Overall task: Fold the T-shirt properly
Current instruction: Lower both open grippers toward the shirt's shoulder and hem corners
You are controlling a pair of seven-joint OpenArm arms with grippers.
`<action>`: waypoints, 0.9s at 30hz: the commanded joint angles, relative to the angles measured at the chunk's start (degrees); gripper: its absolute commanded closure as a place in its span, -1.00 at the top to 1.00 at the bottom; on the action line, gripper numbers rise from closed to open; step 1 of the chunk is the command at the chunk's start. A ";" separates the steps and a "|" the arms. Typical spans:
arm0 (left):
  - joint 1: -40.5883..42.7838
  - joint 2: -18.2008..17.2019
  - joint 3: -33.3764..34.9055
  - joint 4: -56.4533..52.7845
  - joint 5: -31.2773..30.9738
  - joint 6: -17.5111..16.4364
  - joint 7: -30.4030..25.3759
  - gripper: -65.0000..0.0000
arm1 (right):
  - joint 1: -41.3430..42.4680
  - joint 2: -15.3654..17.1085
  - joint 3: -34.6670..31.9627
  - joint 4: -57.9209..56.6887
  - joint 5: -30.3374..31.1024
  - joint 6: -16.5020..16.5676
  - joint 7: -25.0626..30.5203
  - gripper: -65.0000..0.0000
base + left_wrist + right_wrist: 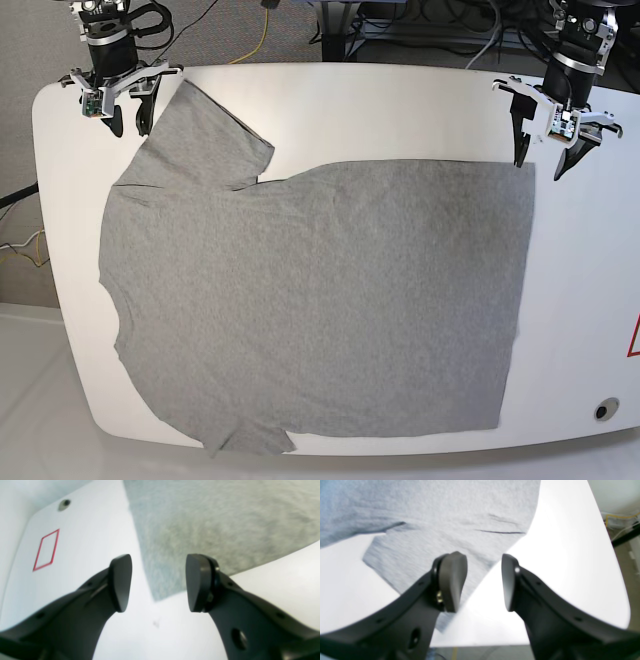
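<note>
The heather-grey T-shirt (320, 300) lies spread flat on the white table (400, 110), with its sleeves toward the left of the base view and its hem on the right. My left gripper (538, 165) is open and hovers at the shirt's far hem corner. In the left wrist view that corner (156, 597) lies between the spread fingers of the gripper (158, 582). My right gripper (128, 128) is open above the far sleeve's edge. In the right wrist view the sleeve (425, 555) runs under the left finger of the gripper (482, 582). Neither gripper holds anything.
A red outlined mark (46, 550) and a small hole (64, 504) are on the table beyond the hem; both show in the base view, the mark (634, 335) and the hole (601, 411). Cables (400, 30) lie on the floor behind the table. The table edge is near the right gripper (607, 555).
</note>
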 commanded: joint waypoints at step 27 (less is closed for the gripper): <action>-6.94 0.76 -1.51 -0.02 0.19 -1.93 2.86 0.05 | 3.24 6.55 -1.35 -0.67 -8.66 7.80 -3.45 -0.17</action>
